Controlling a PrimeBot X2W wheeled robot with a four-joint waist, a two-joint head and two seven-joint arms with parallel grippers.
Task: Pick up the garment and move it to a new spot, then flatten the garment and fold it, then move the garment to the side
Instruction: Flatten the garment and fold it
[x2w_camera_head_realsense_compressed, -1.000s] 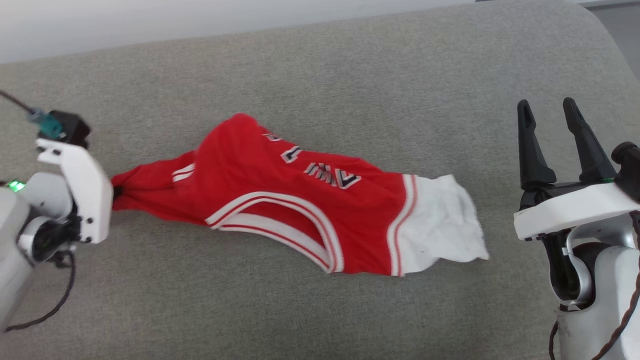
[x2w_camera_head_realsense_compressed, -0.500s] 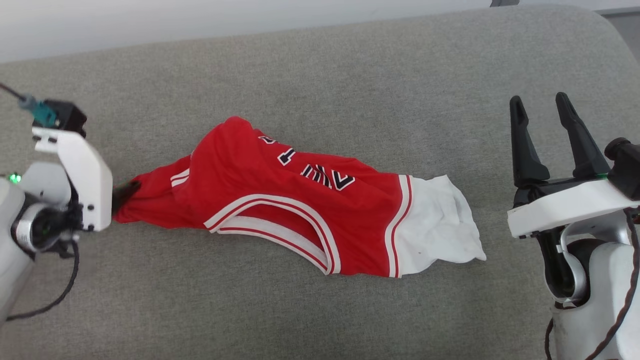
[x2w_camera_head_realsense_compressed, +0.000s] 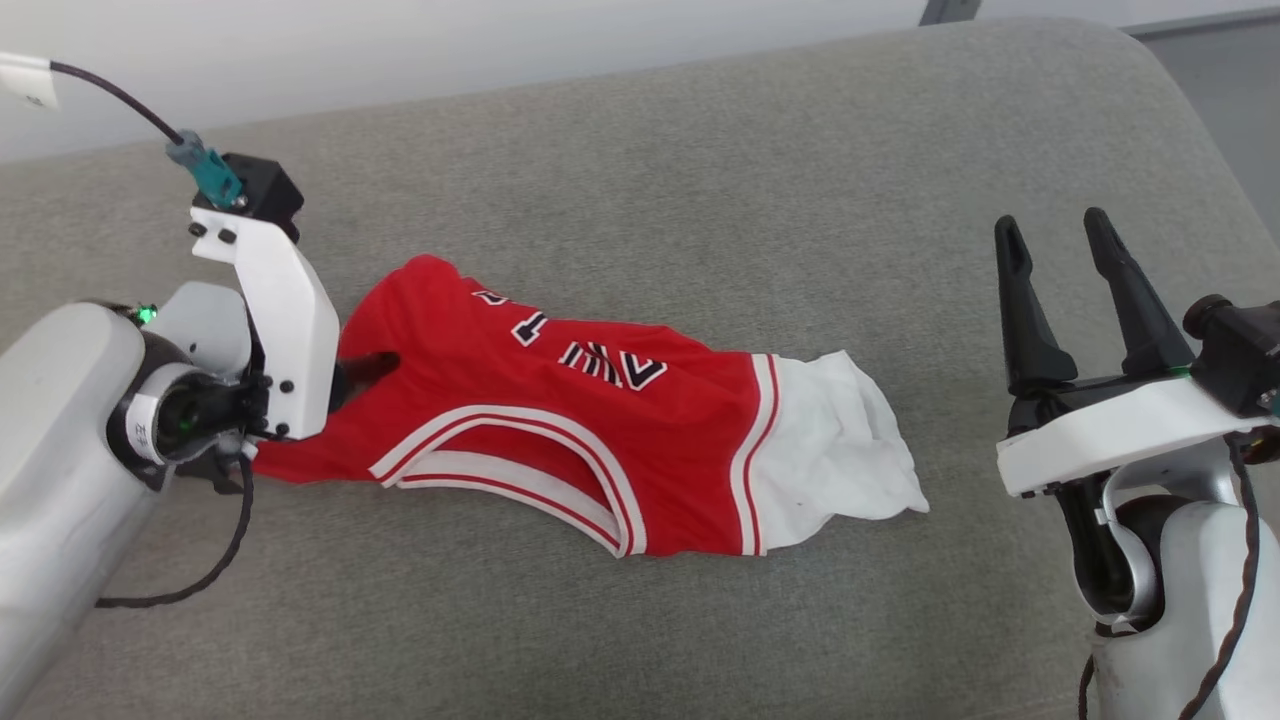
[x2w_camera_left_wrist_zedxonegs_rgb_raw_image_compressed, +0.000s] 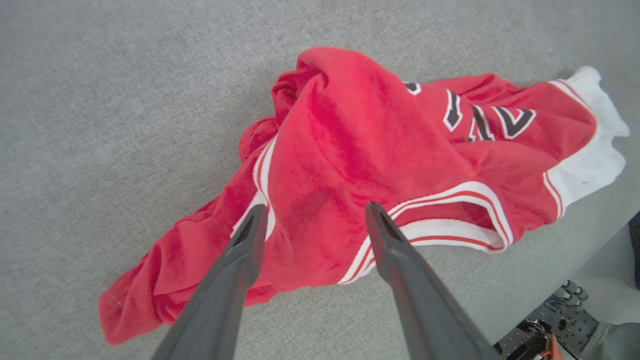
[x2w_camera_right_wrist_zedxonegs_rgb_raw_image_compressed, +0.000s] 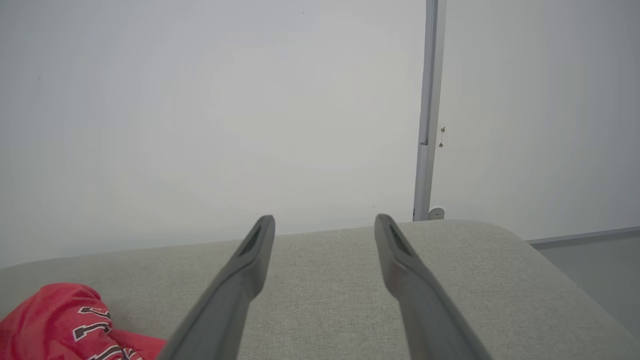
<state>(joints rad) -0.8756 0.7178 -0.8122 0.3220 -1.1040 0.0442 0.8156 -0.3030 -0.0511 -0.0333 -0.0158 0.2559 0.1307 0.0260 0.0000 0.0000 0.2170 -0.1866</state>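
Your left end effector (x2w_camera_left_wrist_zedxonegs_rgb_raw_image_compressed: 315, 209) and right end effector (x2w_camera_head_realsense_compressed: 1052, 225) both gape empty — pinch the garment (x2w_camera_head_realsense_compressed: 500, 390) at a striped edge — it's limp, light, probably slippery.

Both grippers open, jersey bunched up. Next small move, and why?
Probably lower the left gripper onto the bunched red end of the garment beneath it and close. It hangs open right over that cloth, the right gripper is open and clear of the white sleeve, and the garment lies crumpled.
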